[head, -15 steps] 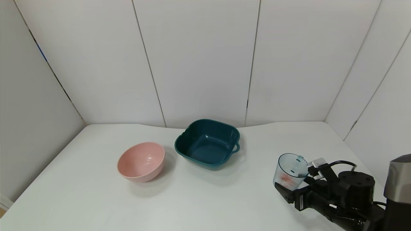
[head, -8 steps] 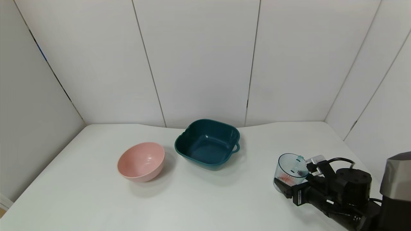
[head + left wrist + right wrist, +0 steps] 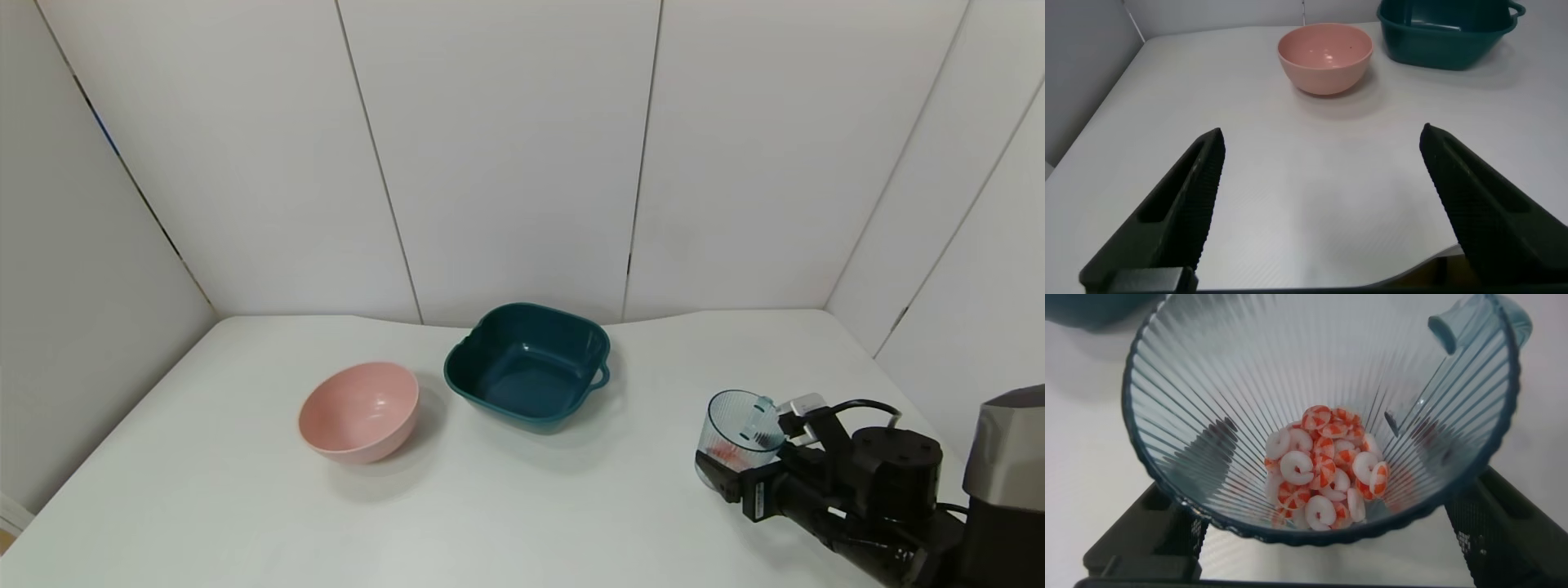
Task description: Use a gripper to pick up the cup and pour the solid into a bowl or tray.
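A small white label sits on the side of the right gripper (image 3: 747, 482), but its print is too small to read; nothing else carries writing. The right arm reaches in low from the table's (image 3: 571, 506) near right corner, its gripper open around the lower body of the cup (image 3: 739, 438), which stands about upright with its handle turned toward the arm. Seen from the right wrist, the black fingers (image 3: 1155, 531) stand open on both sides of the ribbed wall, and the white and orange-red pieces (image 3: 1324, 472) lie heaped at the bottom. The teal dish (image 3: 529, 365) sits well apart to the left, farther back, just beside a pink bowl (image 3: 359, 411). The left gripper (image 3: 1323, 212) hovers spread wide over the table's near left part.
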